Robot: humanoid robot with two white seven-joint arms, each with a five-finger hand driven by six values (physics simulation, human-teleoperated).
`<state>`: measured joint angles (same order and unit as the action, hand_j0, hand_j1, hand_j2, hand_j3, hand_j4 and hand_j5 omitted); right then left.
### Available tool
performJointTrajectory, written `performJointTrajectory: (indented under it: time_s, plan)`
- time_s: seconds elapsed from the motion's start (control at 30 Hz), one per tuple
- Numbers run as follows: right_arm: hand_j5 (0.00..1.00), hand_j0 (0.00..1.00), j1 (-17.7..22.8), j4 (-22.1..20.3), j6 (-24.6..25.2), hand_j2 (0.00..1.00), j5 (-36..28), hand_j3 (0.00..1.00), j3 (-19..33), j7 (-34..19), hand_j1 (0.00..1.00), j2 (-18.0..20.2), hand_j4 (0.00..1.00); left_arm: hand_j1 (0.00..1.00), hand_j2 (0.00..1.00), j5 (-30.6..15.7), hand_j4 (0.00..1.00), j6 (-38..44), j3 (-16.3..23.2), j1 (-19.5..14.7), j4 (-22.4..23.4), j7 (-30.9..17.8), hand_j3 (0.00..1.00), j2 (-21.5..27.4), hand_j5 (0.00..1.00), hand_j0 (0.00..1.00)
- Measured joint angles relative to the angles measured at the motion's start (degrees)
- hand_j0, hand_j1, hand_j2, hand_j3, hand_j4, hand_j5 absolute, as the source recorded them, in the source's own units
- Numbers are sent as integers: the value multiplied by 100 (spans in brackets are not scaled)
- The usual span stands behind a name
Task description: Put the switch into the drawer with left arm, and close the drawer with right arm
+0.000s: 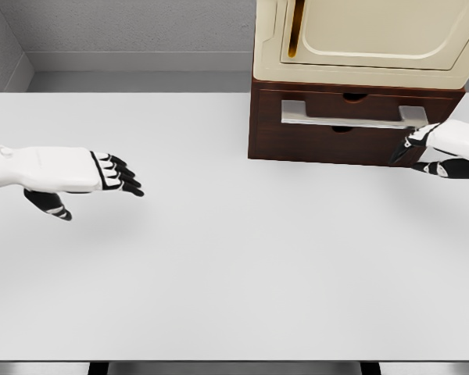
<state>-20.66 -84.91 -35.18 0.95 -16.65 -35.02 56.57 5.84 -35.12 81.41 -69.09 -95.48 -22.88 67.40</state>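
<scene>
Fingers of your left hand (102, 173) hover relaxed, holding nothing, near the desk's (219, 273) left edge (no switch visible); your right hand (438, 152) sits loosely curled beside the drawer (352, 117) handle, seemingly closing.

1. the table (219, 273) i work over looks matt white and smooth.
2. the drawer (352, 129) unit reads as dark, fine-grained wood.
3. its handle (352, 119) looks like brushed metal, pale grey.
4. the cream box (375, 39) on top seems smooth plastic with a soft sheen.
5. my hands, left (102, 173) and right (438, 152), look like glossy white shells with black fingers.
</scene>
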Motion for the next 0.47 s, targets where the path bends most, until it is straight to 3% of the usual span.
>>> performJointTrajectory:
  time_s: [0.07,0.13,0.27,0.47]
  plan:
    - [63,63,360,-291,-5,63,30,63,24,-1,63,78,63,100,100,-4,100,1,-3,0,29,0,100,5,100,100]
    - [100,100,791,-821,-6,100,58,100,42,-1,100,217,100,100,100,-6,100,1,-5,0,56,0,100,9,100,100]
    - [100,100,914,-1386,0,100,97,100,50,0,100,330,100,100,100,-25,100,2,-4,10,137,1,100,34,100,100]
    - [100,100,914,-1561,2,100,109,100,52,0,100,365,100,100,100,-31,100,2,-3,1,161,2,100,44,100,100]
